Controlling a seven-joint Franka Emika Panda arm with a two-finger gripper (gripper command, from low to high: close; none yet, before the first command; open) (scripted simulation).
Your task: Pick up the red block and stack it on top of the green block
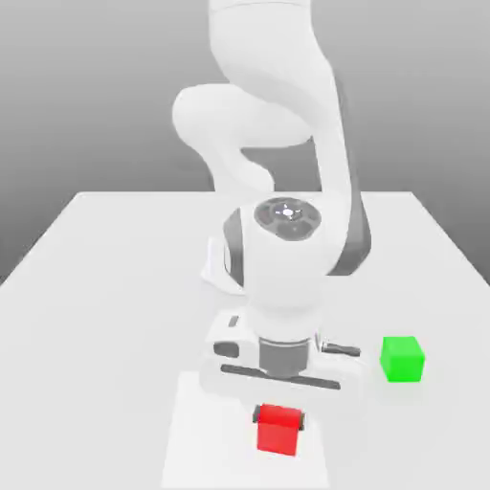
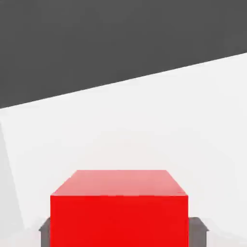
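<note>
The exterior view looks from above the worktop point(image 1: 105, 316), facing the robot arm point(image 1: 287, 258) and angled down, far enough back to take in much of the arm and the worktop's far edge. The hand view looks from the hand, very near the red block point(image 2: 119, 219) at bottom centre. Both share that block and the pale surface around it.

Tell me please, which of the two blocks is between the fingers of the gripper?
The red block, with a gripper finger at each side; the green block stands apart, toward the exterior view's right.
</note>
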